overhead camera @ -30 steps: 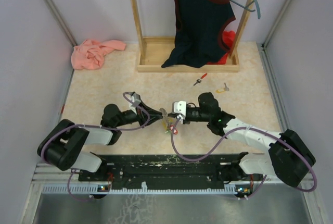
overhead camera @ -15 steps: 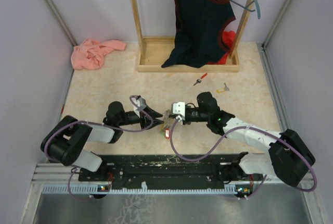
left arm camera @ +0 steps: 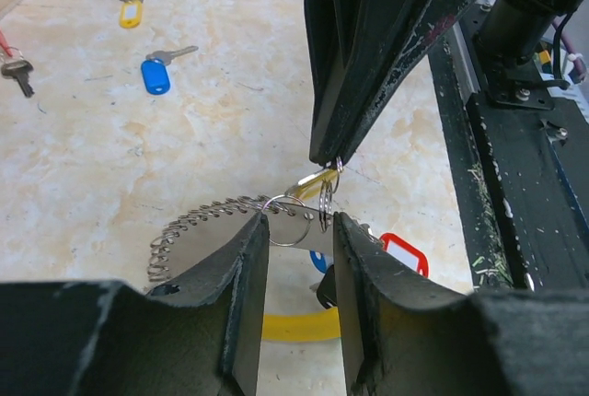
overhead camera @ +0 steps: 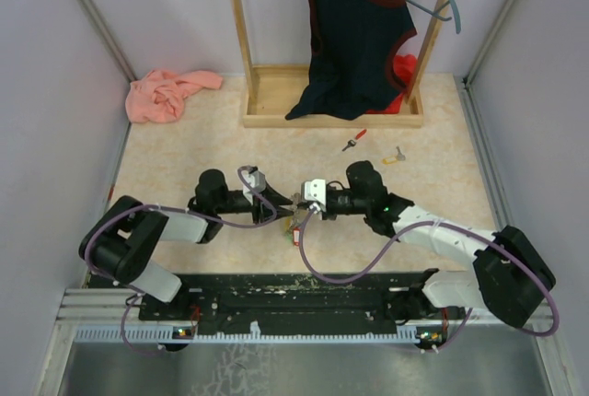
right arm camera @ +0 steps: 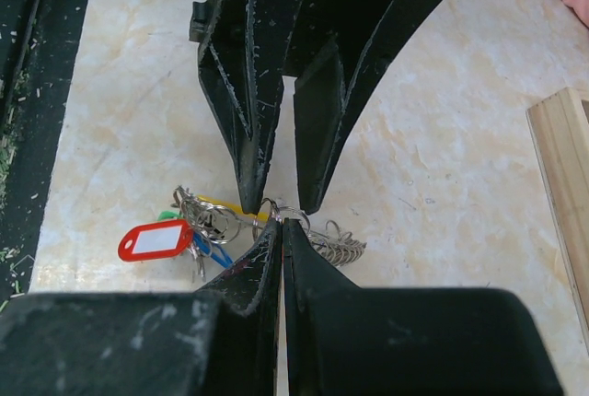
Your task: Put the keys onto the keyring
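Observation:
The keyring, a grey ridged loop (left arm camera: 198, 219) with a yellow section (left arm camera: 294, 327) and a red tag (left arm camera: 403, 253), is held up between the arms (overhead camera: 296, 223). My right gripper (right arm camera: 282, 223) is shut on a small silver ring of the keyring and shows from above in the left wrist view (left arm camera: 329, 158). My left gripper (left arm camera: 301, 221) is open, its jaws on either side of another small ring, tips facing the right gripper (overhead camera: 294, 204). Loose keys lie further off: yellow (left arm camera: 129, 14), blue (left arm camera: 156, 74), red (overhead camera: 354, 141).
A wooden clothes rack (overhead camera: 276, 79) with a dark garment (overhead camera: 354, 37) stands at the back. A pink cloth (overhead camera: 166, 94) lies at the back left. The black base rail (overhead camera: 304, 290) runs along the near edge, close in front of the keyring.
My left gripper has moved right and closed in on the right gripper's tips over the keyring. The right gripper has stayed nearly still, shut.

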Motion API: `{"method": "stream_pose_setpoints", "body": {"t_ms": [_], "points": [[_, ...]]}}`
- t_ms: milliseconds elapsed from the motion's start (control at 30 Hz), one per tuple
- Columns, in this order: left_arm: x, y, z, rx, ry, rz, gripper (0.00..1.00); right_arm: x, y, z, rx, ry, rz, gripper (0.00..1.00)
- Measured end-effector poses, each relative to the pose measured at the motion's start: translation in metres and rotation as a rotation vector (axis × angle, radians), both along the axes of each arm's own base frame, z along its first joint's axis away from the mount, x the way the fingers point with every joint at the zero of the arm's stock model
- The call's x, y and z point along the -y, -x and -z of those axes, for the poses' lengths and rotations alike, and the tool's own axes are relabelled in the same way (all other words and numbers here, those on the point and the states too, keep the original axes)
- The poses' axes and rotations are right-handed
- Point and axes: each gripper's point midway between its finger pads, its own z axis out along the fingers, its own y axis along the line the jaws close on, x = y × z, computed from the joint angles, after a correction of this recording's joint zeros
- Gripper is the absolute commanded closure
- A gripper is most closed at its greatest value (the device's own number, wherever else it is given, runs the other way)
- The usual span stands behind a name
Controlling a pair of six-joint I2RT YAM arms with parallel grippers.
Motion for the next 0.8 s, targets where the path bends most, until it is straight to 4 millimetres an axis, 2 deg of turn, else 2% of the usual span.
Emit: {"method": "stream_pose_setpoints", "body": {"t_ms": [300,400,500,533,800], "points": [[0.0043,0.0054,0.0050,-0.011,-0.014,0.047,0.74,-0.0018,-0.0014,-0.0003,-0.004,0.002,-0.002,1.00],[0.0063,0.0061,0.0045,-0.011,-0.016,0.057,0.82,-0.0017,-0.0012,-0.0001,-0.005,0.002,-0.003,1.00],[0.0073,0.0069,0.0055,-0.013,-0.020,0.065,0.97,-0.0016,-0.0011,0.0002,-0.006,0.003,-0.003,1.00],[0.0077,0.0069,0.0058,-0.015,-0.022,0.066,0.99,-0.0015,-0.0010,0.0004,-0.007,0.004,-0.003,1.00],[0.0058,0.0019,0.0026,-0.014,-0.024,0.018,0.99,0.0026,-0.0036,-0.0007,-0.002,0.013,0.028,1.00]]}}
